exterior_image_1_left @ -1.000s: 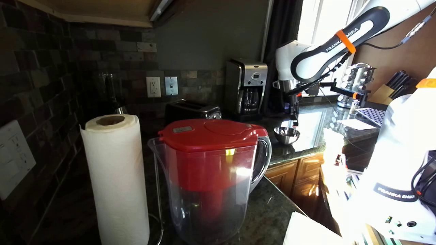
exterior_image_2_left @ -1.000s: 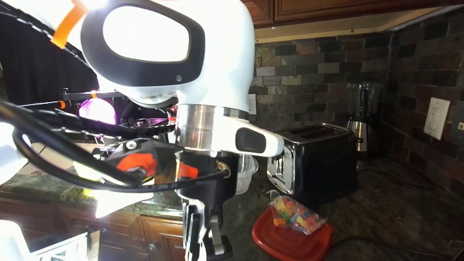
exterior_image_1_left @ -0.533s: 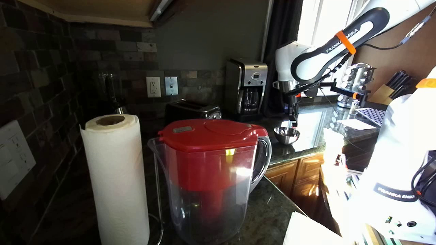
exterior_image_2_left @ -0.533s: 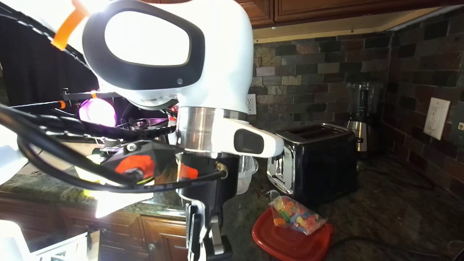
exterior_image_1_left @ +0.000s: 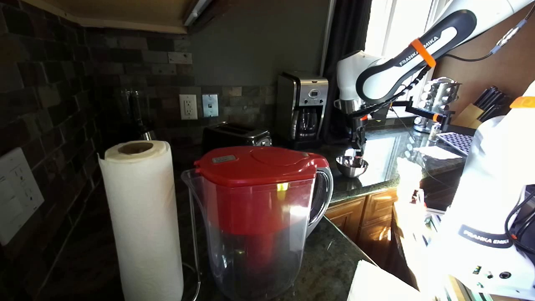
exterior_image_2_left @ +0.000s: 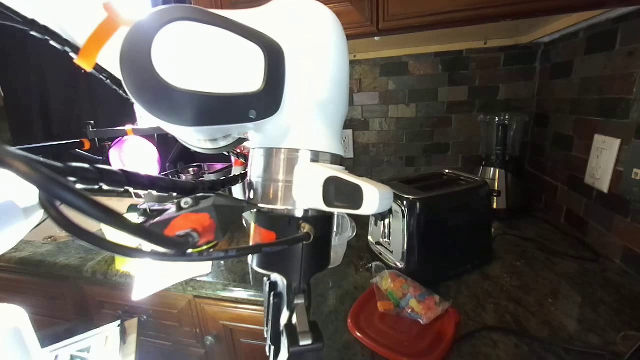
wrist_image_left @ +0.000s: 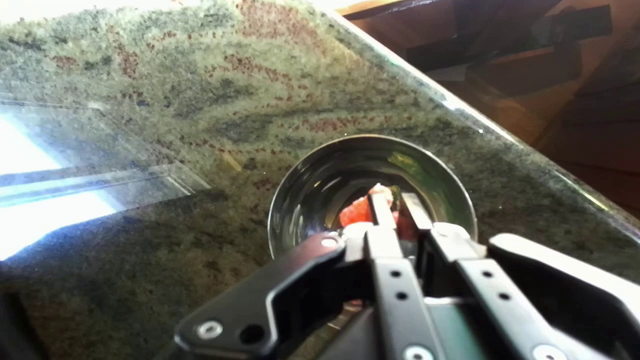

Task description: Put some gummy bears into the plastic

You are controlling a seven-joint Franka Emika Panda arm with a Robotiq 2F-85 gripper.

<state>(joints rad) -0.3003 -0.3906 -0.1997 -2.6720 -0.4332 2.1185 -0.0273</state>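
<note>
A small metal bowl [wrist_image_left: 292, 192] stands on the counter, also seen in an exterior view [exterior_image_1_left: 352, 170]. In it lie orange-red sugared gummies [wrist_image_left: 356, 212] and a dark greenish piece, partly hidden by the fingers. My gripper [wrist_image_left: 398, 200] points down over the bowl, its fingers a narrow gap apart. Nothing is clearly pinched between them; a reddish piece shows through the gap. The gripper also shows above the bowl in an exterior view [exterior_image_1_left: 358, 154]. A clear plastic tub [exterior_image_2_left: 342, 239] stands partly hidden behind the gripper. A clear bag of colourful gummies [exterior_image_2_left: 409, 298] lies on a red lid [exterior_image_2_left: 400, 339].
A black toaster [exterior_image_2_left: 435, 225] stands beside the tub and the bag. A coffee maker [exterior_image_1_left: 301, 110] stands behind the bowl. A red-lidded pitcher [exterior_image_1_left: 259, 209] and a paper towel roll [exterior_image_1_left: 142, 221] stand in the foreground. The counter edge [wrist_image_left: 450, 102] runs close to the bowl.
The gripper has moved a little sideways, rightward in the close exterior view. The bowl, tub and gummy bag have not moved.
</note>
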